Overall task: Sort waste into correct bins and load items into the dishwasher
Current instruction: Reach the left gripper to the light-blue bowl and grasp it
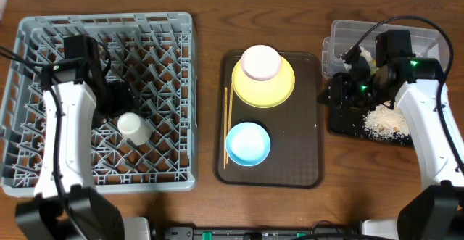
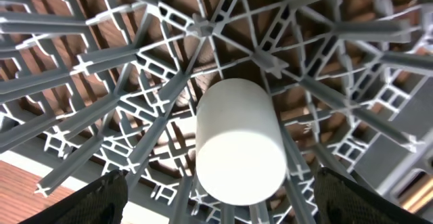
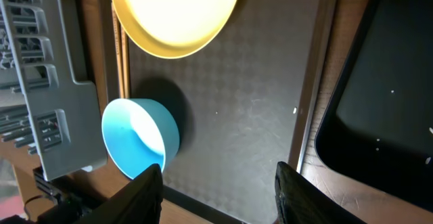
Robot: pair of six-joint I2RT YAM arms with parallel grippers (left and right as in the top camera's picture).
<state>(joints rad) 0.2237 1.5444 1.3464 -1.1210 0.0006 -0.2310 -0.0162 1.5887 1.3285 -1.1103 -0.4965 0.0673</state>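
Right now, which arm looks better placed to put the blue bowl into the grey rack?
Probably left: the left gripper is open and empty over the rack, beside the white cup. The right gripper hangs near the black tray, with the brown tray between it and the rack.

Left arm point(image 1: 61, 135) and right arm point(image 1: 428, 133): white links, black housings toward each pincer; thin black cable point(image 1: 406, 19) loops behind the right pincer point(image 3: 218, 170); green light point(image 1: 415, 64) glows beside it; left pincer point(image 2: 222, 180) fingers point(image 2: 101, 198) matte black, grainy.

Brown wooden tabletop point(image 1: 206, 66) under even light.
Wood grain shows across it, and things standing on it cast only soft, short shadows.
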